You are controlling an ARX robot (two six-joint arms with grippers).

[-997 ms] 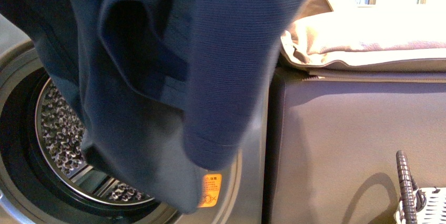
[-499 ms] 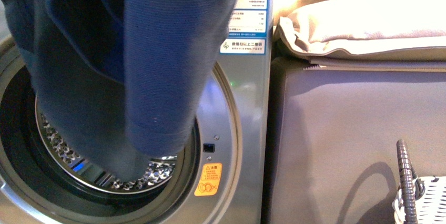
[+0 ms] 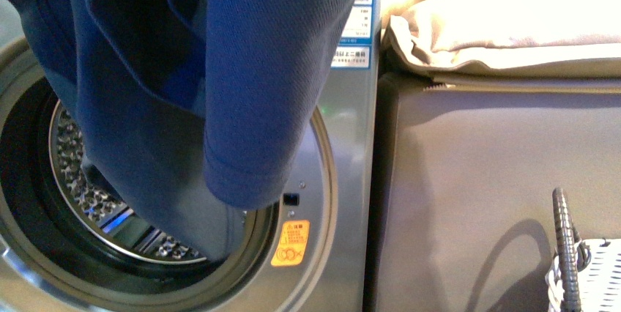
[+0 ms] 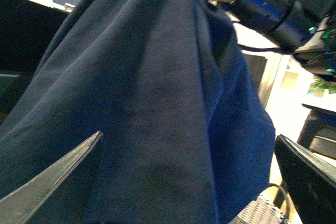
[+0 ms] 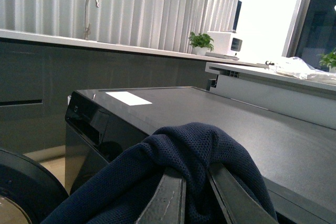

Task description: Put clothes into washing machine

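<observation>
Room is tight for you: the washing machine stands against a grey unit topped with cushions. The clothes hang across its open porthole. Your right gripper pinches them; your left gripper is spread wide around the cloth.

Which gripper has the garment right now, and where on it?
Right gripper pinches a bunched fold of the navy garment; which part, can't tell. The left gripper is open, gripping nothing.
</observation>
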